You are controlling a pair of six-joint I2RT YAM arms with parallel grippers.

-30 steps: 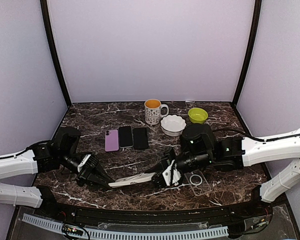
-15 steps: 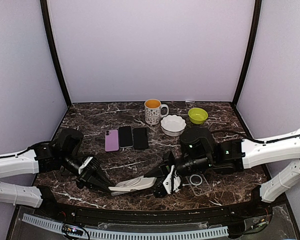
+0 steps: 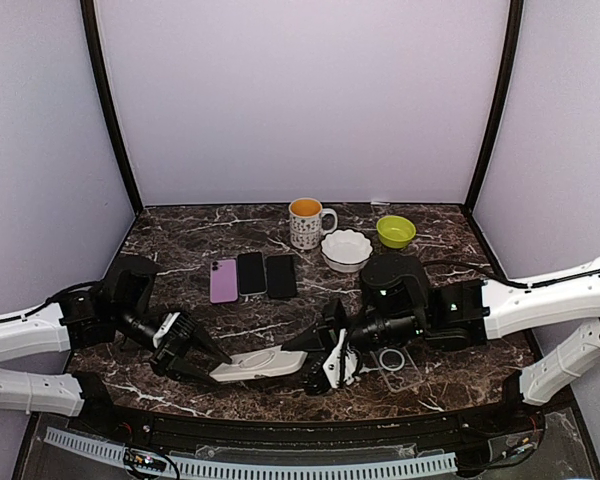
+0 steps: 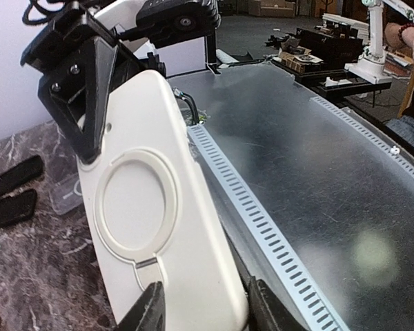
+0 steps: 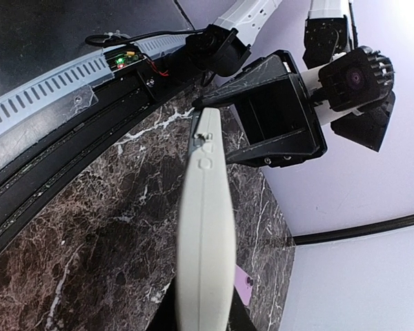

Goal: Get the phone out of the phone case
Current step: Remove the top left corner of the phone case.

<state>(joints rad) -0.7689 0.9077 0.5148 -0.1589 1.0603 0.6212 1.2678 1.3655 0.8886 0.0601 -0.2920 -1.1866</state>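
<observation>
The right gripper (image 3: 308,365) is clenched on one end of the white phone case (image 3: 260,362), near the front edge of the desk (image 3: 180,240). The case stretches away from it to the left gripper (image 3: 212,366), whose fingers flank the far end. Whether they press it, I cannot tell.

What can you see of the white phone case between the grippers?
The white phone case is smooth and matte, rubbery-looking, with rounded corners, a raised ring with a stem on its back and moulded buttons on one edge. It spans the two arms near the front edge of the table, back facing up. The right gripper is shut on one end; the left gripper straddles the other.
</observation>
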